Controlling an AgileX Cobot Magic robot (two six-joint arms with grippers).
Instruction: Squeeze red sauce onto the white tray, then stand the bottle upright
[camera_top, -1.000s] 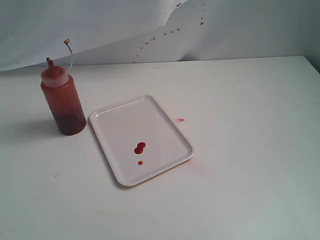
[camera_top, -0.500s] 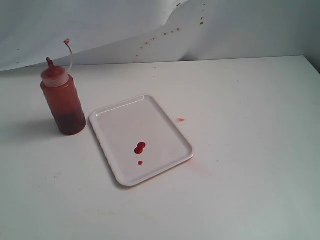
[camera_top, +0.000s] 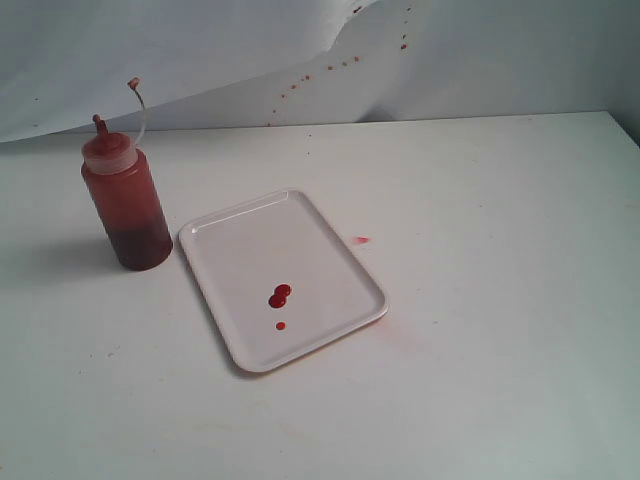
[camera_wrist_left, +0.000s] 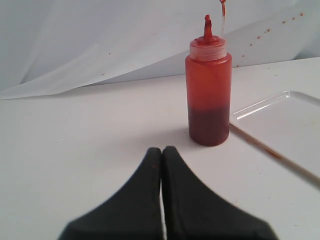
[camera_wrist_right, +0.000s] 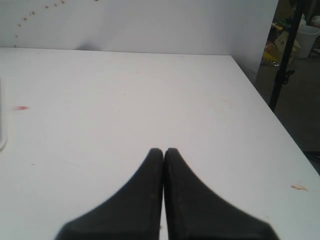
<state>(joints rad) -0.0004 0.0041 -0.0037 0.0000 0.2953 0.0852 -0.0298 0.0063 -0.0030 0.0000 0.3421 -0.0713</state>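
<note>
Exterior view: bottle (camera_top: 127, 205) stands upright on the surface (camera_top: 480, 200), long axis vertical, just beside the white tray (camera_top: 250, 250) on its left. Red sauce (camera_top: 280, 296) drops lie on the tray. Left end effector (camera_wrist_left: 161, 149) is fully closed and empty, bottle ahead of it and apart. Right end effector (camera_wrist_right: 164, 150) is closed and empty, facing bare surface. Left arm is nearer the bottle. Both steps look done. Nothing differs from earlier frames.
</note>
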